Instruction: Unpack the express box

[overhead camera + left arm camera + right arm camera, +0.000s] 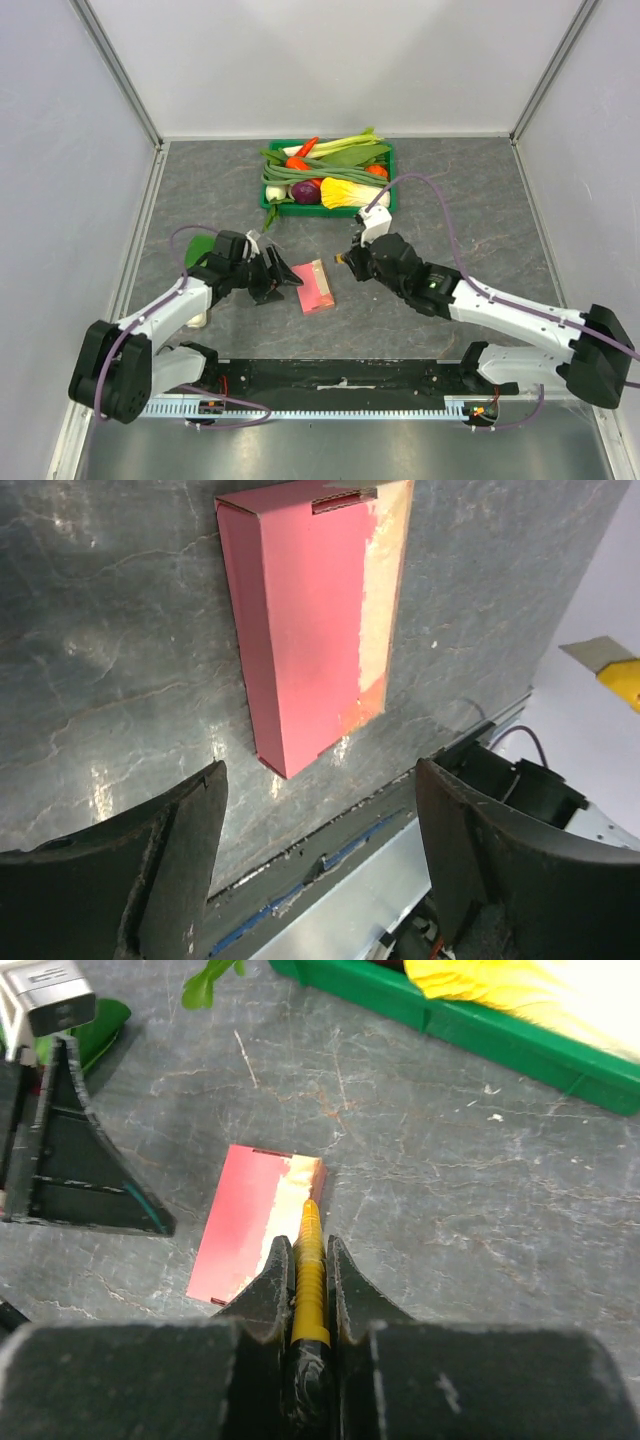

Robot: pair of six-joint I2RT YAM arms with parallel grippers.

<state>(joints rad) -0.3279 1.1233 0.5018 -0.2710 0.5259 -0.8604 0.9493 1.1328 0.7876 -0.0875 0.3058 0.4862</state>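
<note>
The express box [315, 287] is a flat pink carton lying on the grey tabletop between the two arms, with a pale worn strip along its right long edge. It also shows in the left wrist view [300, 620] and the right wrist view [245, 1225]. My left gripper [279, 274] is open and empty just left of the box; in its own view [320, 850] the box lies beyond the wide-apart fingers. My right gripper [346, 259] is shut on a yellow utility knife [309, 1222], whose tip points at the box's pale strip from the right; contact is unclear.
A green crate [385, 203] full of vegetables stands behind the box; its wall shows in the right wrist view [480, 1022]. A green leaf [197, 250] lies left of the left arm. A black rail [340, 375] runs along the table's near edge.
</note>
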